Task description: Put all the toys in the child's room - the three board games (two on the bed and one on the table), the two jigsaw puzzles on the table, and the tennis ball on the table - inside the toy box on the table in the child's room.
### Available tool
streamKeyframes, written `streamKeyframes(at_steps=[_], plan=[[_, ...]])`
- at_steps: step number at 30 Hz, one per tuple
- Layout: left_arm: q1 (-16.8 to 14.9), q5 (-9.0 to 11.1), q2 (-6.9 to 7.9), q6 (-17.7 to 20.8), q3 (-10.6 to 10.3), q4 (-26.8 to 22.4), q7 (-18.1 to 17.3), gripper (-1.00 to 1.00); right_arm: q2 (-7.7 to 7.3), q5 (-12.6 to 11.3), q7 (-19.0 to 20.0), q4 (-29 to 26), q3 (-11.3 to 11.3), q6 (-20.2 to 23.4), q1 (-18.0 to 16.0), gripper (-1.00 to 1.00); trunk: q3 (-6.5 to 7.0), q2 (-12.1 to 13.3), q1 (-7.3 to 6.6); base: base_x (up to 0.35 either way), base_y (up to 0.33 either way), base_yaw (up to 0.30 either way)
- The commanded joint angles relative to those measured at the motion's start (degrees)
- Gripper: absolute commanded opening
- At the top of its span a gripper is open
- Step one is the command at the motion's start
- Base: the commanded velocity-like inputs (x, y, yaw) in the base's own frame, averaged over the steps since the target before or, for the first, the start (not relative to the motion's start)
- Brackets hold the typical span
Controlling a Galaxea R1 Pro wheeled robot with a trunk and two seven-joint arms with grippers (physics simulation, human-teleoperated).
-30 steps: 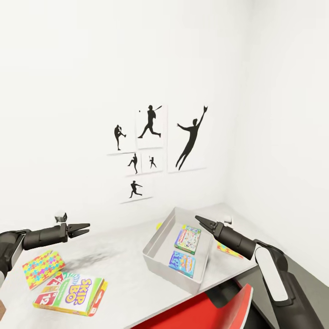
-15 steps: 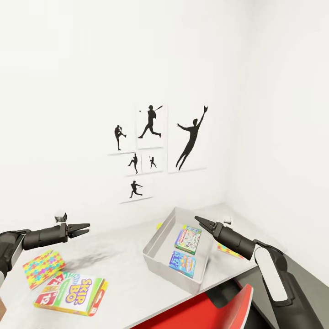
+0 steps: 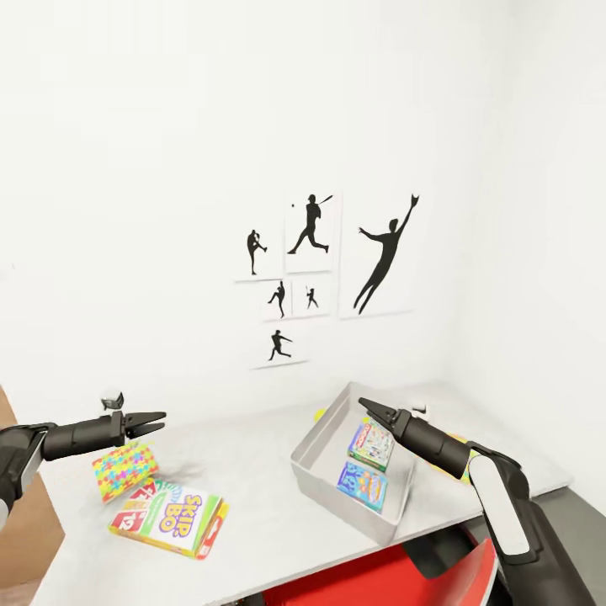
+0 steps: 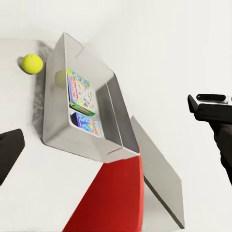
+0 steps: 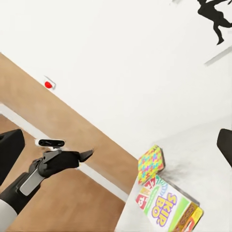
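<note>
Nearest the camera in the head view, a red chair [image 3: 396, 576] sits at the front edge of the tabletop [image 3: 252, 471].

On the tabletop's left part lies the Skip-Bo box [image 3: 171, 523], flat, label up. Just behind it, touching or nearly so, lies the puzzle [image 3: 124, 470], a box with a multicoloured jigsaw pattern. The right wrist view shows the same pair side by side: Skip-Bo box [image 5: 166, 205], puzzle [image 5: 150, 163].

The left pincer [image 3: 148, 421] hovers above the puzzle, apart from it, fingers wide open and empty. The left wrist view confirms a wide gap between the fingers of the left pincer [image 5: 87, 154].

On the tabletop's right part stands the toy box [image 3: 337, 497], a grey open tray. Two board games lie flat inside it: one blue game [image 3: 363, 486] toward the near wall, one green game [image 3: 372, 445] beyond it.

The right pincer [image 3: 368, 407] hangs over the toy box, tips wide apart, holding nothing.

In the left wrist view, the ball [image 4: 32, 64] rests on the tabletop just outside the toy box [image 4: 116, 104], by its left wall.

A second puzzle [image 3: 463, 459] lies beside the toy box, largely hidden behind the right arm.

On the far wall hang baseball silhouettes [image 3: 324, 265].
</note>
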Motion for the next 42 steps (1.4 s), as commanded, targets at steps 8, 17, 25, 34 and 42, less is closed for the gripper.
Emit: streamKeyframes(at_steps=[8,17,25,34,42], plan=[[0.0,-0.4,-0.02,0.6,0.2,0.0,-0.3,1.0,0.04,1.2,0.1,0.0,0.0,0.3,0.0,1.0,-0.03,0.0,0.01,-0.1,0.153,0.289],[0.0,-0.5,0.11,0.6,0.3,0.0,-0.3,1.0,0.53,5.9,0.1,0.0,-0.1,0.4,0.0,1.0,-0.03,0.0,0.01,-0.125,0.241,0.291],[0.0,-0.5,0.16,0.6,0.4,0.0,-0.3,1.0,0.48,6.8,0.1,0.1,-0.1,0.4,0.0,1.0,-0.14,0.0,0.01,-0.131,0.256,0.291],[0.0,-0.6,0.19,0.6,0.6,0.0,-0.3,1.0,0.54,6.9,0.1,0.2,-0.1,0.4,0.0,1.0,-0.4,0.0,0.01,-0.111,0.248,0.284],[0.0,-0.6,0.29,0.6,0.6,0.0,-0.3,1.0,0.43,6.9,0.3,0.1,-0.2,0.3,0.0,1.0,-0.54,0.0,0.01,-0.024,0.096,0.128]])
